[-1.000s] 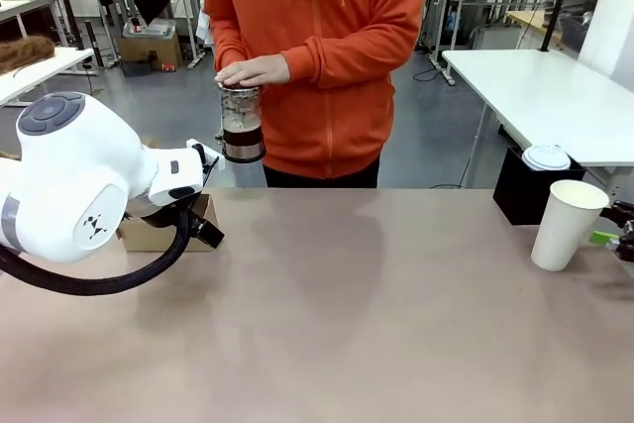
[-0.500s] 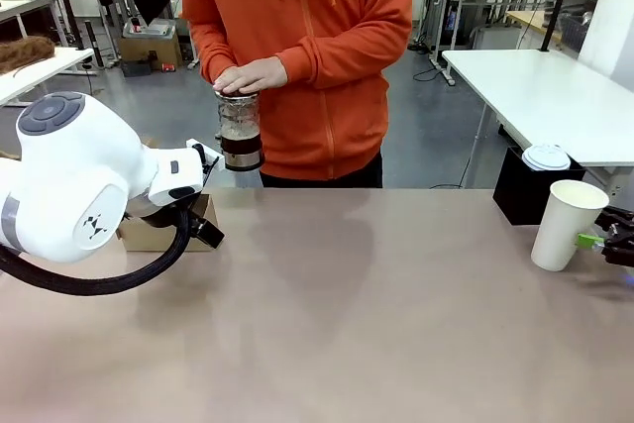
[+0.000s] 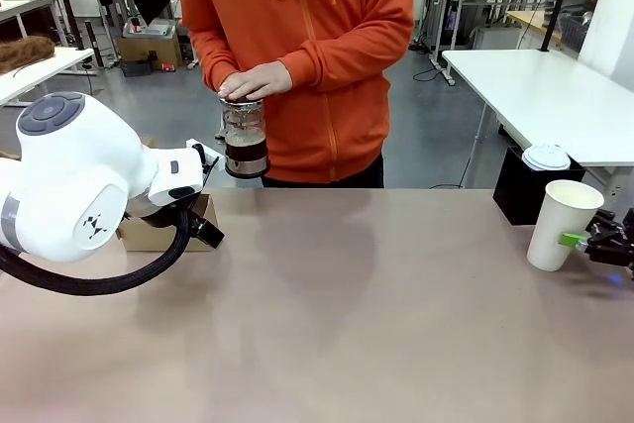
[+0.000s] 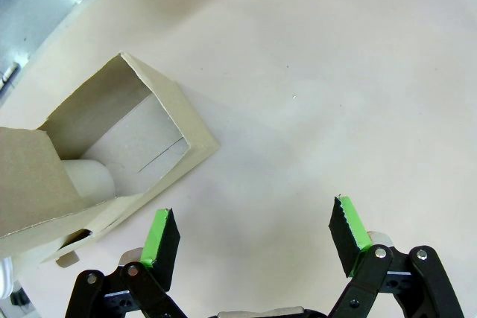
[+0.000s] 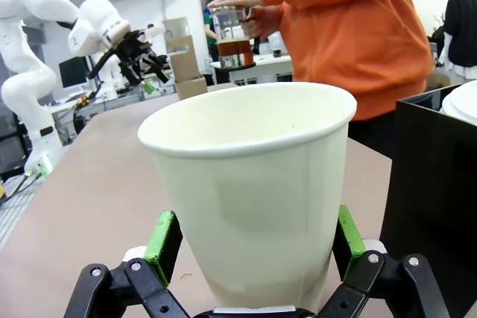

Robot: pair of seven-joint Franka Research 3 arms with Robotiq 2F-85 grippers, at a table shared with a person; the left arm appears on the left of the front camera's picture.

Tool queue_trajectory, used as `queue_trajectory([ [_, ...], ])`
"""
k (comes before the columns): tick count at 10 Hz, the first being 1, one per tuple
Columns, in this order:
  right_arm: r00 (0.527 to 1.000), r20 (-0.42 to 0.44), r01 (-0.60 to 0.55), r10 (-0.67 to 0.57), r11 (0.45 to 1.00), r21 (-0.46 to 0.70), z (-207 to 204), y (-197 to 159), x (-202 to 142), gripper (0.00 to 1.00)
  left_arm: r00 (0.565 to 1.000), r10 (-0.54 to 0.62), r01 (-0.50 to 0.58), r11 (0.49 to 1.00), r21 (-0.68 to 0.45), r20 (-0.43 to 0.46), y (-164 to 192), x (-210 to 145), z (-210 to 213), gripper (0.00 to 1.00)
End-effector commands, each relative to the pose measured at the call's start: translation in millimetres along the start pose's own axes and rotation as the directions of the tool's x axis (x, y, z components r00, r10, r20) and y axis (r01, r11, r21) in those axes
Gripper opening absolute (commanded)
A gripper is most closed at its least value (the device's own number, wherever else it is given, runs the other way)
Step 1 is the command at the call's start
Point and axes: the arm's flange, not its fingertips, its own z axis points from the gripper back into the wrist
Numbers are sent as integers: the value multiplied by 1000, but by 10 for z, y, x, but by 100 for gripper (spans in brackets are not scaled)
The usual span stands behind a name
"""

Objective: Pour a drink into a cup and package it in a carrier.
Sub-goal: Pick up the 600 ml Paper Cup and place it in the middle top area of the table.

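Firstly, left gripper: jaws spread, nothing between them, poised over the table just beside the carrier, brown cardboard.

Next, cup: white paper, unlidded, at the table's right edge, between the right gripper's spread jaws, seemingly not pinched. Likely light and crushable, so hold it gently at mid-wall.

Farthest, drink: in a glass French press under the person's hand, above the far edge. Likely heavy and breakable.
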Motion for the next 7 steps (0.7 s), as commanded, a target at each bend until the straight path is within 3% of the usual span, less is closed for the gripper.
queue_trajectory([
  [1,999,-4,37,-37,999,-27,-106,-41,45,100,1000,1,-1,1000,-1,1,5,-3,2,100],
  [7,999,-6,38,-38,999,-15,-240,-99,33,100,1000,1,-1,1000,-1,1,5,-3,2,100],
])
